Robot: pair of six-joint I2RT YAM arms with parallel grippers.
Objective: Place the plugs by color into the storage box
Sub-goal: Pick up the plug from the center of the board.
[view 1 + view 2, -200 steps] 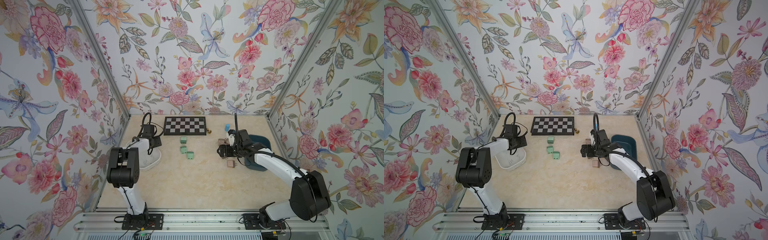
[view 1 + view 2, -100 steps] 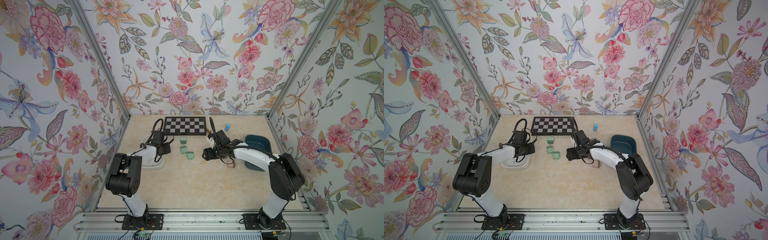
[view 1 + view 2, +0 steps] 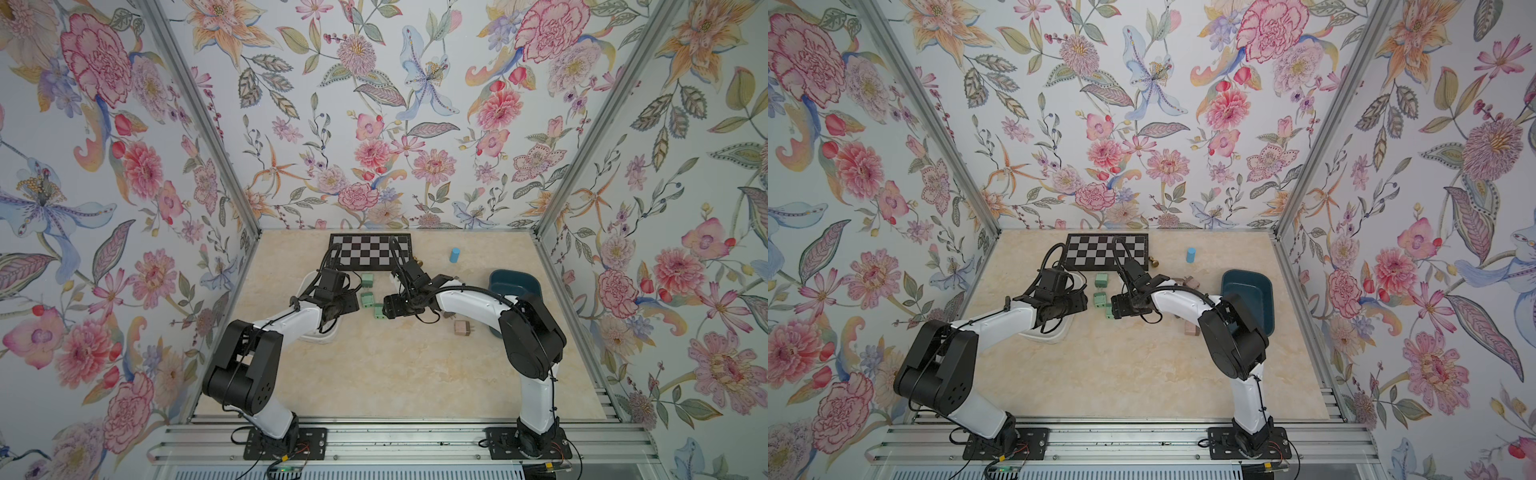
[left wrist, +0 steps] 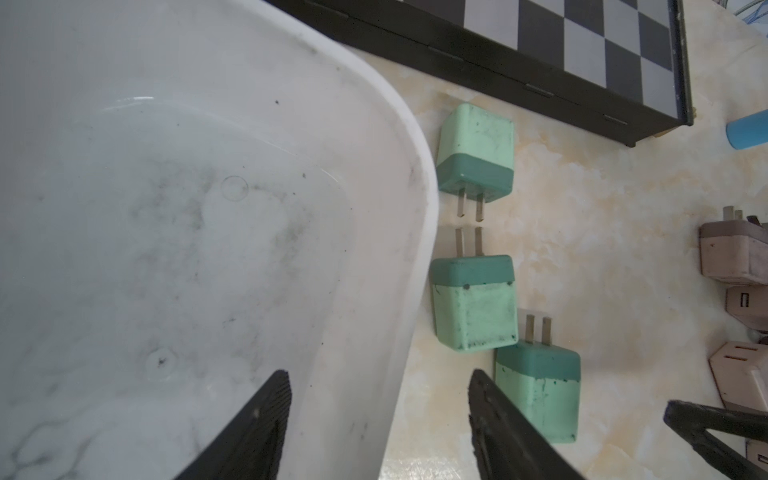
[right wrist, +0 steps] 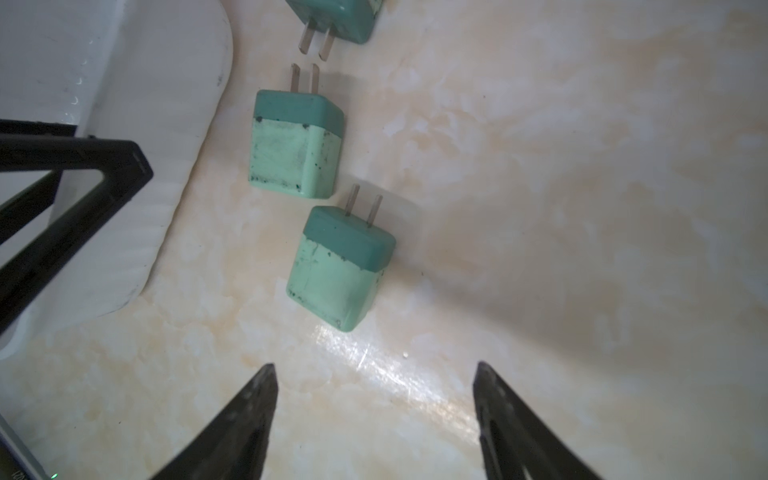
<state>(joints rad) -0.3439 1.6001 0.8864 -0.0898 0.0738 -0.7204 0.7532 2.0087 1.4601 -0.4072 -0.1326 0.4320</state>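
Three mint green plugs lie in a row on the table beside the white storage box [image 4: 415,187]: a far one [image 4: 476,153], a middle one [image 4: 473,307] and a near one [image 5: 336,266]. My left gripper [image 4: 378,376] is open, its jaws on either side of the white box's rim, holding nothing. My right gripper [image 5: 376,368] is open and empty, just short of the near green plug [image 3: 378,311]. Pink-beige plugs [image 3: 1192,282] [image 3: 461,328] lie behind the right arm, near a dark teal box [image 3: 515,286]. In both top views the left arm covers most of the white box [image 3: 320,336].
A black-and-white chessboard [image 3: 370,251] lies at the back, with a small brass piece [image 3: 1154,262] at its corner. A light blue cylinder [image 3: 455,254] stands at the back right. The two grippers are close together over the green plugs, with my left finger [image 5: 83,166] showing in the right wrist view.
The right arm has swung left, from the pink-beige plugs by the teal box over to the green plugs. The left gripper has shifted right, from over the white box to its rim.
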